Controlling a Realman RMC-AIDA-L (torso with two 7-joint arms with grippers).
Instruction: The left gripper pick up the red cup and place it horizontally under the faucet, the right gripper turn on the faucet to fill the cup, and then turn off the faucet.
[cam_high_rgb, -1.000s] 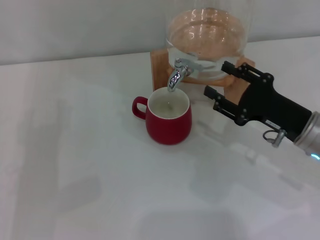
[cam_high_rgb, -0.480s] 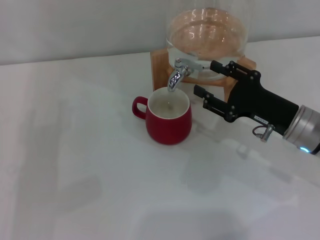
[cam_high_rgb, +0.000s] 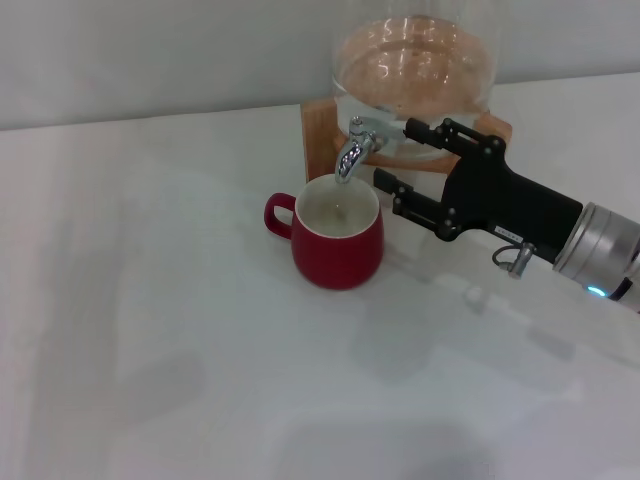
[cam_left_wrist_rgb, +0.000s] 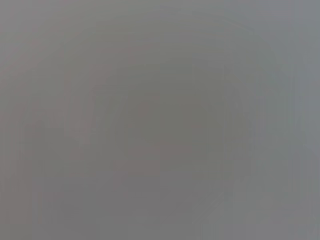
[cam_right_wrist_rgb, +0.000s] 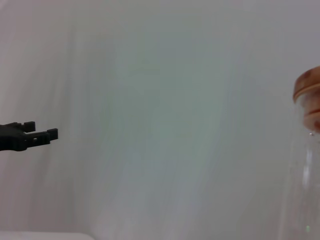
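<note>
The red cup (cam_high_rgb: 338, 238) stands upright on the white table, its mouth right under the faucet (cam_high_rgb: 352, 150) spout and its handle pointing left. My right gripper (cam_high_rgb: 395, 152) is open just right of the faucet, one finger beside the lever's end and the other lower, near the cup's rim. It holds nothing. A black claw (cam_right_wrist_rgb: 30, 136) shows far off in the right wrist view, apparently my left gripper, away from the cup. The left wrist view shows only blank grey.
The faucet is fitted to a clear glass jar (cam_high_rgb: 415, 60) on a wooden stand (cam_high_rgb: 318, 130) at the table's back. The jar's wall (cam_right_wrist_rgb: 307, 170) and wooden lid (cam_right_wrist_rgb: 307, 95) show in the right wrist view. The white table (cam_high_rgb: 180, 330) stretches left and forward.
My right gripper has moved left toward the faucet, its open fingers now reaching the lever. The cup has not moved.
</note>
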